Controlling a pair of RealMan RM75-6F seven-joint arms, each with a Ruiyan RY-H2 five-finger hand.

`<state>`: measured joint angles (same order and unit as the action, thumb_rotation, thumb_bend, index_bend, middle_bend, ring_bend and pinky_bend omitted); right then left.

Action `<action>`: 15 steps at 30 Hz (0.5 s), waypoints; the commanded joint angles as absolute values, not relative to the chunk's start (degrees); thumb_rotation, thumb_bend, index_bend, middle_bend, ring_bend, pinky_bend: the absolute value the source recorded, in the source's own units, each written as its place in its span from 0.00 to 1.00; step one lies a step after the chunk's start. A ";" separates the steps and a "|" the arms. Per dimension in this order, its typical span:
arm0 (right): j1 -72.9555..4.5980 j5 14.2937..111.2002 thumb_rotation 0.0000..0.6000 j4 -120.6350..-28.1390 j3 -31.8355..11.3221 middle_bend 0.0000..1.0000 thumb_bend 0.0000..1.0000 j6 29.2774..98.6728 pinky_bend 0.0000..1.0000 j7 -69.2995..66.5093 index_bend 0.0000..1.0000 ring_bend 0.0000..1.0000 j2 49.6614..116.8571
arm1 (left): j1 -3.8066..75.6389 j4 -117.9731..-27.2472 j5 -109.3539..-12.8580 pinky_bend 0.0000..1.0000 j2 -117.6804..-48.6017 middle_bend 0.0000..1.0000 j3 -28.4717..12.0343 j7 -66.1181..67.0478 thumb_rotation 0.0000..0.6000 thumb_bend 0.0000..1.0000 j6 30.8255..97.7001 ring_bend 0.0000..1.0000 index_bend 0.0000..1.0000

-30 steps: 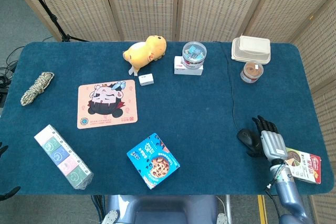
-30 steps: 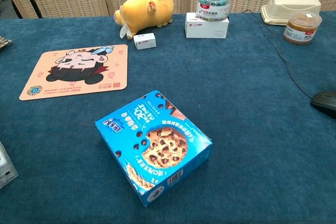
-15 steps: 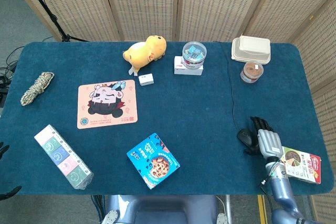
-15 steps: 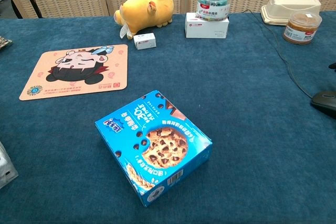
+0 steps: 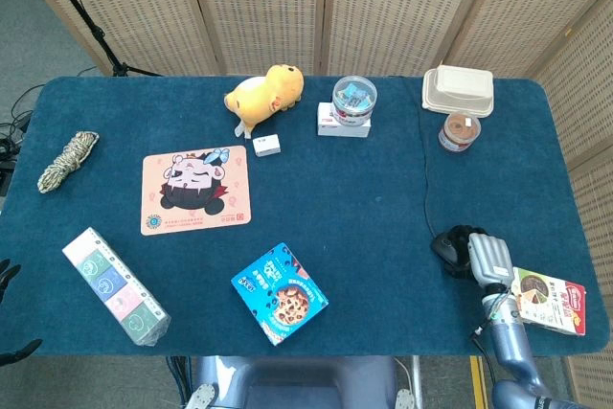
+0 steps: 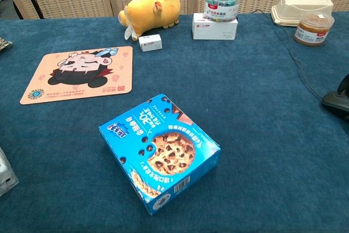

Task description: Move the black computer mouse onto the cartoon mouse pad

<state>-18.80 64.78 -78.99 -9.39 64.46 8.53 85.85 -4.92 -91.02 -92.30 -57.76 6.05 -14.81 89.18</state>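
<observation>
The table wears a deep teal-blue cloth. The mouse pad is salmon pink with a cartoon face, black hair and a red collar (a small blue round mark sits in one corner). The computer mouse is black, as is its cable. The right hand is silver-grey with black fingers. The cookie box is bright blue, printed with brown chocolate-chip cookies. The plush toy is yellow-orange. The folding screen is beige with a fine dotted weave.
</observation>
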 commanded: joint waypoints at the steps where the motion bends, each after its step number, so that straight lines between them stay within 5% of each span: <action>1: -18.83 65.89 1.00 -79.07 -9.27 0.41 0.36 65.26 0.47 8.15 0.36 0.33 86.13 | -4.93 -91.01 -92.30 0.00 -57.73 0.00 6.05 -14.90 1.00 0.00 89.20 0.00 0.00; 15: -24.44 68.22 1.00 -90.57 -12.22 0.43 0.42 67.80 0.47 21.11 0.37 0.34 88.71 | -4.84 -90.53 -92.47 0.00 -56.79 0.00 6.16 -17.88 1.00 0.00 89.23 0.00 0.00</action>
<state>-22.18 69.06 -87.00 -10.77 67.80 16.67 87.56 -4.84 -90.66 -92.48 -56.95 6.16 -17.45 89.19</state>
